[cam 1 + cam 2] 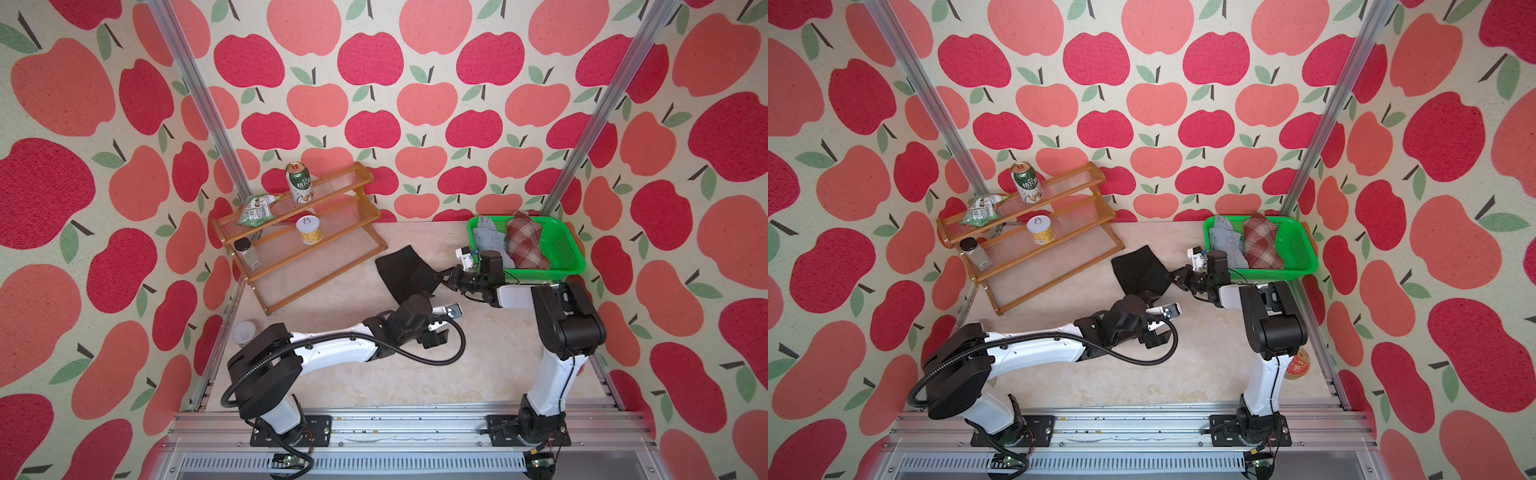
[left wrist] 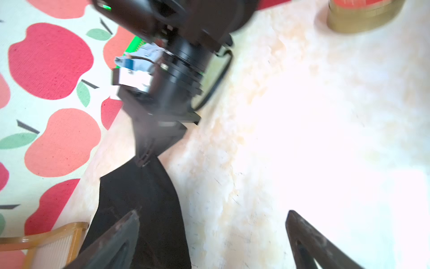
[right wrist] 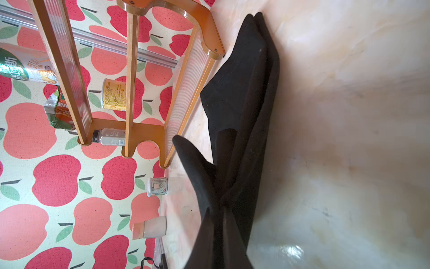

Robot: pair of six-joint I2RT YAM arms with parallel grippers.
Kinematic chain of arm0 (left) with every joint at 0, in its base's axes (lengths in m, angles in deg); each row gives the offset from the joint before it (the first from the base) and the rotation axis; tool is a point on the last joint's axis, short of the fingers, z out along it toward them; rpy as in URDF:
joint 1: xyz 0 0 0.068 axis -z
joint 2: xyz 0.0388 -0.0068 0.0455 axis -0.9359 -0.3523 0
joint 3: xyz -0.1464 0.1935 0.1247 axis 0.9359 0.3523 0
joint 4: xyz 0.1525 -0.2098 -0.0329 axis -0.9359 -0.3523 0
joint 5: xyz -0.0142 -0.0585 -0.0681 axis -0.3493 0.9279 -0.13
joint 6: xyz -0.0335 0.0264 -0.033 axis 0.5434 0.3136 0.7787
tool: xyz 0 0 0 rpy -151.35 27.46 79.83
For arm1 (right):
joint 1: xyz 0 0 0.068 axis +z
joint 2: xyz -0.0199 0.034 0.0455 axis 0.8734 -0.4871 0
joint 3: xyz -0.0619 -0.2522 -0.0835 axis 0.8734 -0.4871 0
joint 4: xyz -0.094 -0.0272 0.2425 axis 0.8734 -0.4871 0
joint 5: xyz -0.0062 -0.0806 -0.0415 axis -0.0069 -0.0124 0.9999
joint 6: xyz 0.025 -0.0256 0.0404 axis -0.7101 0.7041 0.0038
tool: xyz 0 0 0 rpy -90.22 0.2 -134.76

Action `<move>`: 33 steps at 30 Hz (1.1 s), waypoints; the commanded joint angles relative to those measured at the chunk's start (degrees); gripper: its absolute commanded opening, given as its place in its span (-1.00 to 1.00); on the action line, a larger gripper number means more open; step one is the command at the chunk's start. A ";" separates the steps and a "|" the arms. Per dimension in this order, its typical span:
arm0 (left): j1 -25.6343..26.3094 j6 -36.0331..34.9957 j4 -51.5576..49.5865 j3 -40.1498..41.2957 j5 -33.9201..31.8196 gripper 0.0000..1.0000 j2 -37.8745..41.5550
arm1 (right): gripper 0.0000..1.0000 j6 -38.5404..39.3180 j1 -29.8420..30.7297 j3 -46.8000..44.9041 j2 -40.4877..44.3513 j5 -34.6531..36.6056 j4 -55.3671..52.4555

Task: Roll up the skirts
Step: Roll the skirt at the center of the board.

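The table (image 1: 415, 374), pale and marbled, carries the whole scene, with a wooden rack (image 1: 307, 245) standing well away from both pincers, beyond the left one. A green basket (image 1: 565, 249) sits just behind the right arm's wrist; inside it lie the light blue denim skirt (image 1: 490, 239) and the plaid skirt (image 1: 528, 243), side by side and touching.

The black skirt (image 1: 405, 272) lies partly folded on the table between the rack and the right gripper (image 1: 441, 277). That pincer is clamped tight on the skirt's near corner, and the cloth fans out from its tips toward the rack; in the right wrist view the black skirt (image 3: 242, 97) bunches up where the jaws pinch it.

The left gripper (image 2: 209, 240) stands with its jaws wide apart and holds nothing. One of its fingers (image 2: 118, 235) hangs over the black cloth's edge, though contact cannot be told; the other sits over bare table.
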 commanded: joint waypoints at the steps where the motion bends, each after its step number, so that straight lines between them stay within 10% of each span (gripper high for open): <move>1: -0.30 -8.71 2.53 0.80 -9.18 0.99 -3.96 | -1.00 3.27 -0.72 0.23 2.13 0.40 -7.08; 20: 0.49 -9.98 6.62 -7.53 -26.41 0.90 -21.75 | -1.00 5.16 -4.39 -3.20 5.53 0.64 -14.94; 33: -0.24 -11.01 -0.01 -16.54 -28.69 -0.38 -30.95 | -1.00 5.07 -7.38 -6.36 6.69 0.16 -14.37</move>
